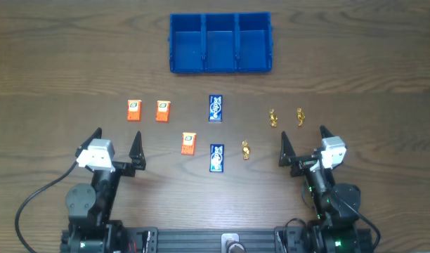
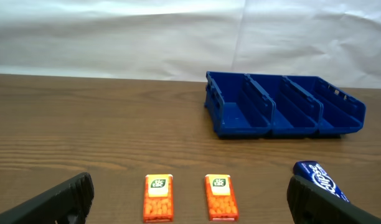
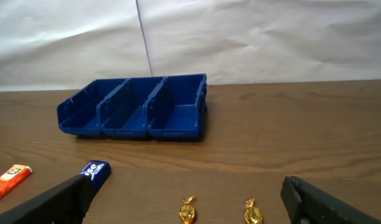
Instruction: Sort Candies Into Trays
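Note:
A blue tray (image 1: 220, 69) with three empty compartments stands at the far middle of the table. In front of it lie three orange candy boxes (image 1: 134, 110) (image 1: 163, 111) (image 1: 189, 143), two blue packets (image 1: 216, 108) (image 1: 216, 157) and three gold wrapped candies (image 1: 272, 117) (image 1: 299, 116) (image 1: 246, 149). My left gripper (image 1: 116, 140) hangs open and holds nothing at the near left, facing two orange boxes (image 2: 159, 197) (image 2: 220, 196) and a blue packet (image 2: 321, 177). My right gripper (image 1: 305, 139) is open and holds nothing at the near right, with two gold candies (image 3: 188, 210) (image 3: 252, 211) just ahead of it.
The wooden table runs bare between the candies and the tray (image 2: 240, 129) (image 3: 134, 127). A white wall stands behind the table's far edge. A black cable loops off the left arm's base at the near left.

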